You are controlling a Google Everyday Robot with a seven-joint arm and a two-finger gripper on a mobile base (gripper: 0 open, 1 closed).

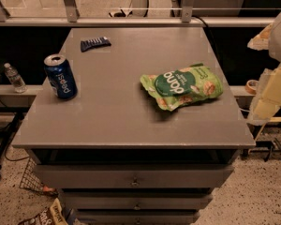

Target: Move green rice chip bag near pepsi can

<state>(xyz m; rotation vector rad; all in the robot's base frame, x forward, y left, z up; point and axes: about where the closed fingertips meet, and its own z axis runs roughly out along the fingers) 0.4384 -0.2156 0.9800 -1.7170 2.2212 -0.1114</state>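
Note:
The green rice chip bag [182, 86] lies flat on the right half of the grey cabinet top [126, 111], its logo upside down to me. The pepsi can [60, 76] stands upright near the left edge of the top, far from the bag. My gripper [270, 95] shows as pale cream parts at the right edge of the view, beyond the cabinet's right side and to the right of the bag, touching nothing.
A small dark blue wrapper [95, 43] lies at the back left of the top. A clear plastic bottle [14, 78] stands on a ledge left of the cabinet. Drawers [133, 177] face me below. A rail [131, 20] runs behind.

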